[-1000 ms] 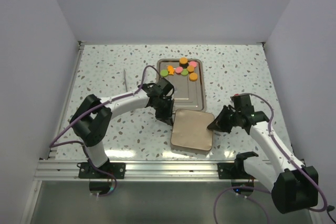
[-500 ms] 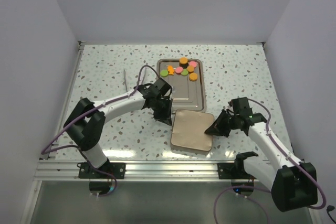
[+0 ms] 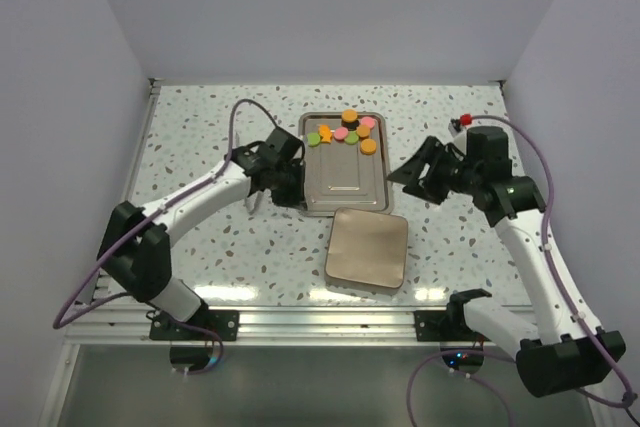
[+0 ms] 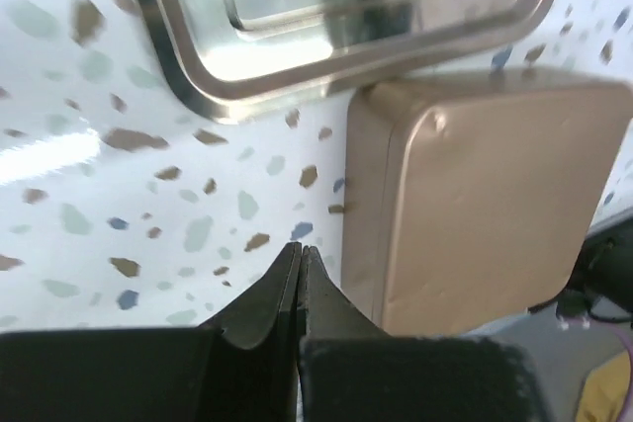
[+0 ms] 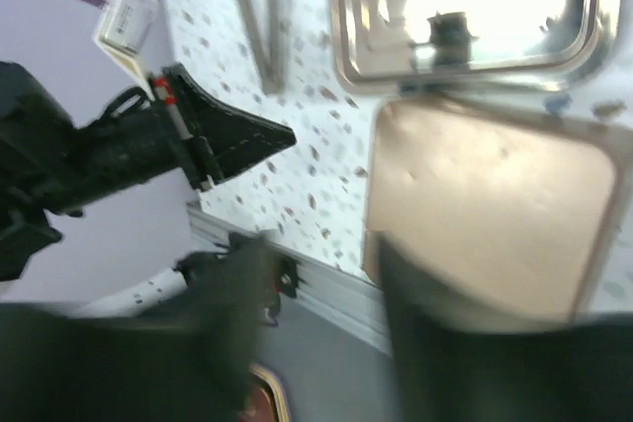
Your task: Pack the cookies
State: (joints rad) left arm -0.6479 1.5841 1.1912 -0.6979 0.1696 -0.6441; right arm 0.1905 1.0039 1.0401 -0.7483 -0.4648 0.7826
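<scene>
Cookies (image 3: 345, 132) lie heaped at the far end of our steel tray (image 3: 345, 185). Our left gripper (image 4: 299, 256) has its jaws pressed together, empty; our right gripper (image 3: 407, 175) hangs with jaws spread wide.

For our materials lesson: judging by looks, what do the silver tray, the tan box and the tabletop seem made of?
Silver tray: probably polished steel; mirror glare, pressed ridges. Tan box: likely satin-coated metal, possibly plastic; soft sheen, rounded corners. Tabletop: glossy speckled laminate or stone; cannot tell which.
</scene>
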